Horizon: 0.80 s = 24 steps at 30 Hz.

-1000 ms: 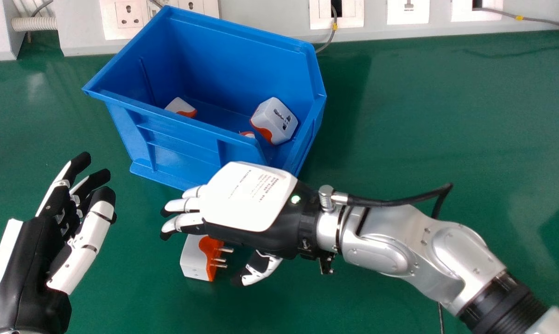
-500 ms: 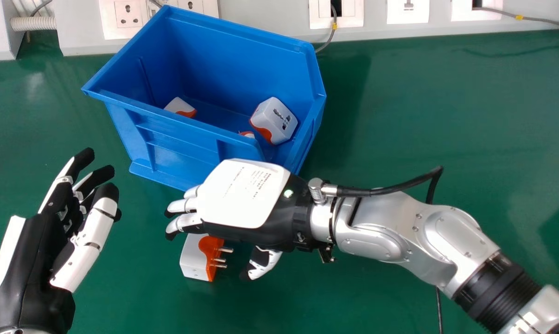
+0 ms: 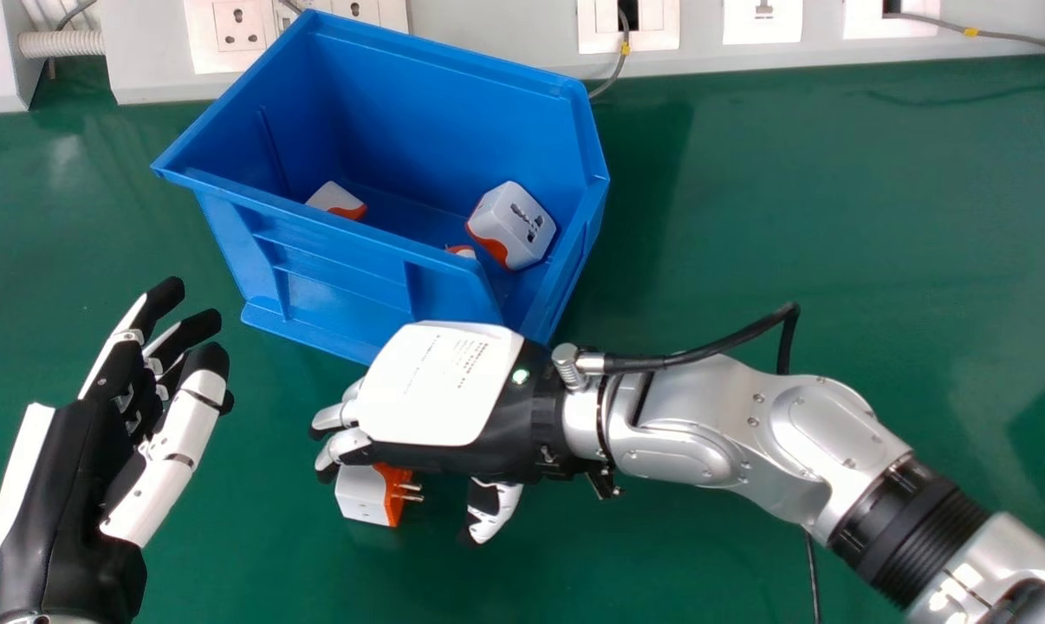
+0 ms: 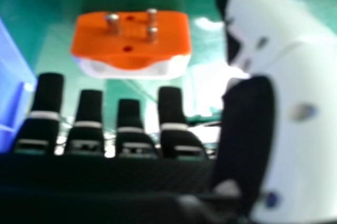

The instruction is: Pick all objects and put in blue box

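A gap parts the adapter (image 3: 362, 496) from the thumb (image 3: 493, 511); the blue box (image 3: 332, 290) blocks beyond.

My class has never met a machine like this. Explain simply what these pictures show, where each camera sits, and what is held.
This is a humanoid robot. The head view looks down from its head; the right hand view comes from a camera at its right hand. Its left hand shows at the head view's left. On the green table stands a blue box with three white-and-orange plugs partly or fully visible inside. Another plug, with metal pins, lies by the right hand's fingers. Neither hand holds anything.
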Available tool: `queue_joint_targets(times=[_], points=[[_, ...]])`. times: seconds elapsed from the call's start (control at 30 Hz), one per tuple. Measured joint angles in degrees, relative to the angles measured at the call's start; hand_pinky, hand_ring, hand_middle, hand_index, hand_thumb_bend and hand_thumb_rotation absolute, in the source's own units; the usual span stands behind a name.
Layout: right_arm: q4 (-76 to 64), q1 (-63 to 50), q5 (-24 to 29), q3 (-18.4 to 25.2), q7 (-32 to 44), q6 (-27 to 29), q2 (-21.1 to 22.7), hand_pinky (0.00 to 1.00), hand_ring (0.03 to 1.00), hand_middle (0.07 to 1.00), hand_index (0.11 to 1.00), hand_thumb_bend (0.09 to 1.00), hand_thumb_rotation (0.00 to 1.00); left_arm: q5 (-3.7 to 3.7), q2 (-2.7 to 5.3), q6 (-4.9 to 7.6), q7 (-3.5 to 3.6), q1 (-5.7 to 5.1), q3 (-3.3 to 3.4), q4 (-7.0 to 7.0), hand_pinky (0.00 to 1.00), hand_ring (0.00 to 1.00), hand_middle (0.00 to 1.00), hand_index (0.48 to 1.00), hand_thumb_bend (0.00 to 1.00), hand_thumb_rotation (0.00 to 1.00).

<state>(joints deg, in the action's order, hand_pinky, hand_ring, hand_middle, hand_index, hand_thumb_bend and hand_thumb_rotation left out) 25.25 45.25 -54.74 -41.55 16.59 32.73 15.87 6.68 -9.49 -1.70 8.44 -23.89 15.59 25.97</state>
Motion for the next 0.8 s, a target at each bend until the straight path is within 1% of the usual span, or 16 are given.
queue_joint_targets(times=[0.2, 0.3, 0.33, 0.4, 0.43, 0.57, 0.7, 0.8], points=[[2.0, 1.3, -1.1, -1.0, -0.6, 0.7, -0.8, 0.73, 0.868, 0.9, 0.797, 0.497, 0.06, 0.02, 0.04, 0.0, 0.0, 0.0, -0.18, 0.15, 0.77, 0.86, 0.87, 0.919, 0.3, 0.59], [3.4, 2.0, -1.9, -1.2, -1.6, 0.7, -1.8, 0.73, 0.865, 0.896, 0.79, 0.541, 0.04, 0.05, 0.08, 0.0, 0.0, -0.01, -0.22, 0.16, 0.77, 0.86, 0.88, 0.919, 0.3, 0.59], [4.0, 2.5, -2.0, -1.3, -1.8, 0.7, -2.1, 0.73, 0.865, 0.896, 0.79, 0.541, 0.04, 0.05, 0.11, 0.0, 0.0, -0.02, -0.27, 0.17, 0.77, 0.86, 0.88, 0.919, 0.3, 0.59], [4.8, 3.2, -2.1, -1.5, -2.5, 0.7, -2.4, 0.72, 0.857, 0.888, 0.779, 0.591, 0.02, 0.05, 0.16, 0.0, 0.0, -0.1, -0.46, 0.24, 0.77, 0.86, 0.88, 0.919, 0.3, 0.59], [5.5, 3.6, -2.2, -1.6, -3.0, 0.7, -2.6, 0.72, 0.857, 0.888, 0.779, 0.591, 0.02, 0.05, 0.18, 0.0, 0.0, -0.12, -0.55, 0.3, 0.77, 0.86, 0.88, 0.919, 0.3, 0.59], [7.8, 5.0, -4.3, -2.2, -6.2, 0.6, -3.3, 0.7, 0.837, 0.87, 0.757, 0.638, 0.01, 0.05, 0.2, -0.01, -0.04, -0.14, -0.6, 0.51, 0.76, 0.86, 0.88, 0.919, 0.3, 0.59], [9.3, 5.8, -6.4, -3.4, -8.8, 0.4, -4.0, 0.7, 0.827, 0.86, 0.747, 0.656, 0.0, 0.04, 0.23, -0.01, -0.16, -0.14, -0.62, 0.53, 0.76, 0.86, 0.87, 0.919, 0.3, 0.59], [10.5, 6.4, -6.8, -3.8, -9.5, 0.0, -4.5, 0.69, 0.825, 0.857, 0.745, 0.657, 0.0, 0.04, 0.29, -0.01, -0.18, -0.16, -0.64, 0.54, 0.76, 0.86, 0.87, 0.918, 0.3, 0.59]])
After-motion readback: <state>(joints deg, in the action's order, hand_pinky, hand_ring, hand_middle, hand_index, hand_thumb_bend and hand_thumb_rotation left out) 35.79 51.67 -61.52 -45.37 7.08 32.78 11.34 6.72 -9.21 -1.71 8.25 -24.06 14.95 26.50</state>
